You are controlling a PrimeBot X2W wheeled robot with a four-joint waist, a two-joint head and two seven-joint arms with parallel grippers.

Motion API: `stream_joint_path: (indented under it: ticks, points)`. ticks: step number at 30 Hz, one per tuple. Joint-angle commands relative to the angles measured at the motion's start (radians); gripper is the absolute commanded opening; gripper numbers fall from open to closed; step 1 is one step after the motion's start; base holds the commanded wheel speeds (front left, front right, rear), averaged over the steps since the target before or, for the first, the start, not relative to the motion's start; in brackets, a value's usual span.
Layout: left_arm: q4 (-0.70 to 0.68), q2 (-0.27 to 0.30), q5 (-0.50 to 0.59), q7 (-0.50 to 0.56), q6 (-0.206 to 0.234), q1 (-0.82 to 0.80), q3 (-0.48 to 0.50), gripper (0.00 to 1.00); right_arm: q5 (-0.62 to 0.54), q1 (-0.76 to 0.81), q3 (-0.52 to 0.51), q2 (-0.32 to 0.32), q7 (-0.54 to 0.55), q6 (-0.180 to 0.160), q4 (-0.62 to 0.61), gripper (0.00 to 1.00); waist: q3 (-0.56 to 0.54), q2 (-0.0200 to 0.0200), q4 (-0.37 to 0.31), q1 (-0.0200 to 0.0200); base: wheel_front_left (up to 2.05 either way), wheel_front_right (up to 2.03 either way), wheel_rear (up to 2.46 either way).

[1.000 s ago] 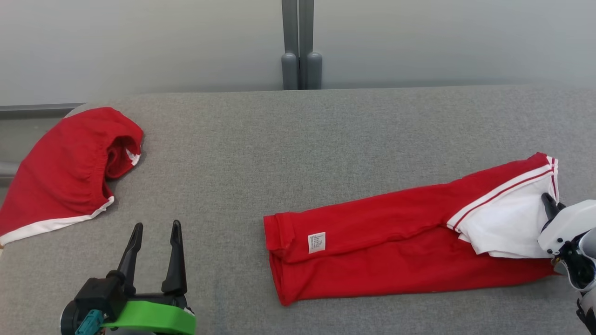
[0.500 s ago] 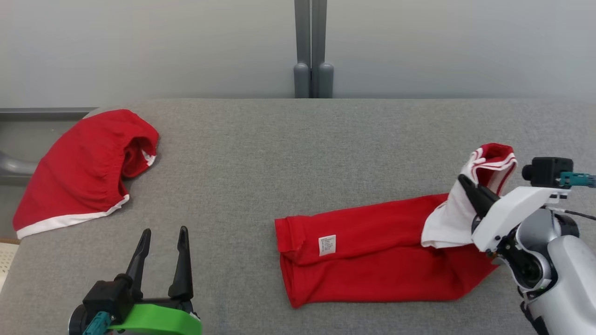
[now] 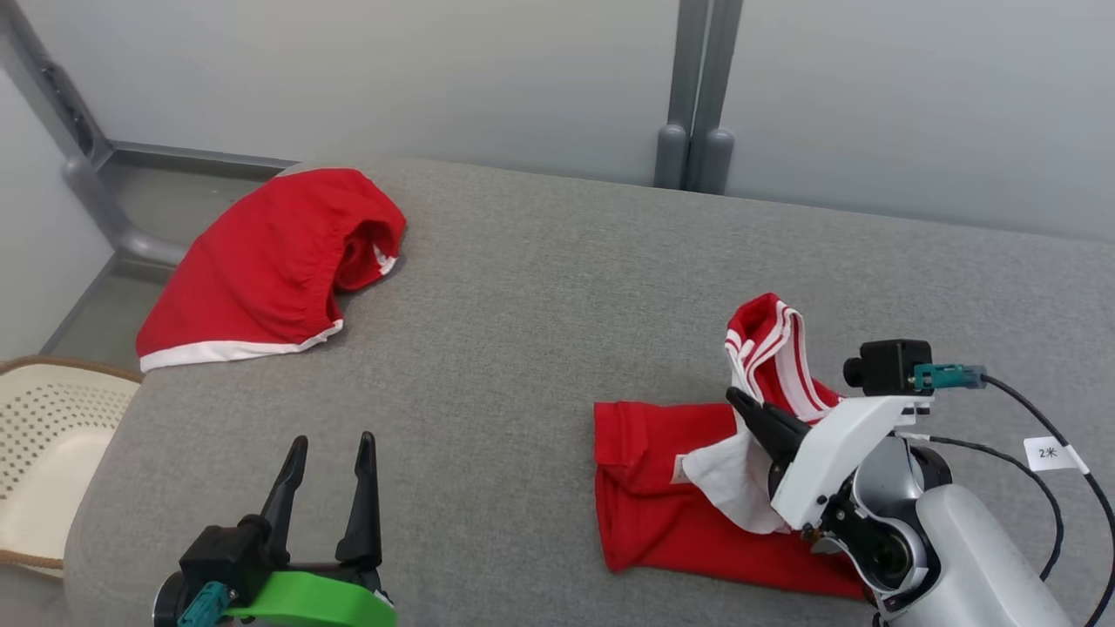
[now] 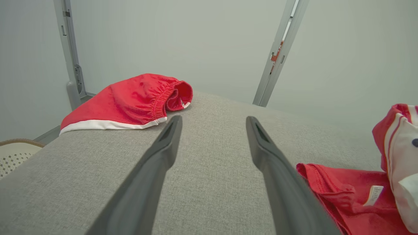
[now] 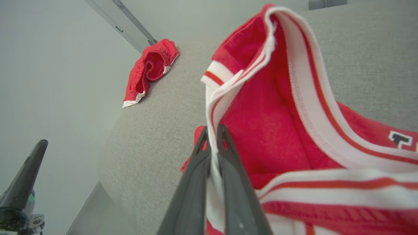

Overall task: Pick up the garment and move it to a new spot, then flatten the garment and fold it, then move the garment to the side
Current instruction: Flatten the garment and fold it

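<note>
We fold the garment (image 3: 649, 522) at the counter's (image 3: 523, 305) near right.
The right gripper's (image 3: 740, 402) jaws pinch its striped end high to double it over; the left gripper's (image 3: 331, 444) jaws stand open, idle, well clear.

Middle of grey padded table (image 3: 523, 305) bare and open, from red shorts (image 3: 261, 270) at far left corner to red jersey (image 3: 662, 522) at near right. Left gripper (image 3: 333, 438), fingers spread, faces bare surface ahead. Right side obstructed: jersey's striped end raised, pinched in right gripper (image 3: 740, 405), rest heaped on table. Perforated basket (image 3: 43, 418) beside left edge. Wall and grey post (image 3: 697, 96) just behind far edge.
</note>
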Motion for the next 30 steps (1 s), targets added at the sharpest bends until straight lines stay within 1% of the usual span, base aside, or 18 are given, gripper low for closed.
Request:
stream_joint_path:
  ticks: [1, 7, 13, 14, 16, 17, 18, 23, 27, 30]
  points:
    - [0.005, 0.000, 0.001, 0.000, 0.000, -0.018, -0.003, 1.00, -0.002, 0.009, 0.001, 0.005, -0.006, 0.001, 0.014, 0.00, 0.006, 0.0000, 0.049, 0.0000, 0.00, 0.00, 0.00]
    - [0.015, 0.000, -0.001, 0.000, -0.002, -0.028, -0.006, 1.00, -0.003, -0.023, 0.026, 0.034, -0.032, 0.001, 0.106, 0.00, 0.015, 0.0000, 0.082, 0.0000, 0.00, 0.00, 0.00]
    - [0.016, 0.000, -0.001, 0.000, -0.002, -0.033, 0.000, 1.00, 0.013, -0.049, 0.078, 0.054, -0.068, 0.001, 0.174, 0.00, 0.022, 0.0000, 0.081, 0.0000, 0.00, 0.00, 0.00]
    - [0.018, 0.000, -0.001, 0.000, -0.002, -0.033, 0.000, 1.00, 0.016, -0.053, 0.087, 0.057, -0.073, 0.001, 0.182, 0.07, 0.023, 0.0000, 0.077, 0.0000, 0.00, 0.00, 0.00]
    - [0.019, 0.000, -0.003, 0.000, -0.001, -0.034, -0.001, 1.00, 0.026, -0.061, 0.109, 0.060, -0.083, 0.001, 0.197, 0.32, 0.023, 0.0000, 0.068, 0.0000, 0.00, 0.00, 0.00]
    - [0.020, 0.000, -0.004, 0.000, 0.000, -0.034, -0.002, 1.00, 0.034, -0.065, 0.120, 0.063, -0.090, 0.001, 0.201, 0.91, 0.022, 0.0000, 0.062, 0.0000, 0.00, 0.00, 0.00]
    - [0.021, 0.000, -0.005, 0.000, 0.000, -0.034, -0.002, 1.00, 0.038, -0.067, 0.129, 0.064, -0.097, 0.001, 0.202, 1.00, 0.021, 0.0000, 0.056, 0.0000, 0.00, 0.00, 0.00]
    - [0.025, 0.000, -0.003, 0.000, 0.005, -0.025, 0.004, 1.00, 0.098, -0.071, 0.181, 0.057, -0.139, 0.001, 0.158, 1.00, 0.003, 0.0000, 0.020, 0.0000, 0.00, 0.00, 0.00]
    - [0.025, 0.000, 0.001, 0.000, 0.005, -0.008, 0.010, 1.00, 0.148, -0.060, 0.206, 0.029, -0.181, 0.001, 0.082, 1.00, -0.016, 0.0000, -0.014, 0.0000, 0.00, 0.00, 0.00]
    - [0.019, 0.000, 0.000, 0.000, 0.007, -0.003, 0.013, 1.00, 0.171, -0.055, 0.202, -0.004, -0.223, 0.001, 0.017, 1.00, -0.024, 0.0000, -0.038, 0.0000, 0.00, 0.00, 0.00]
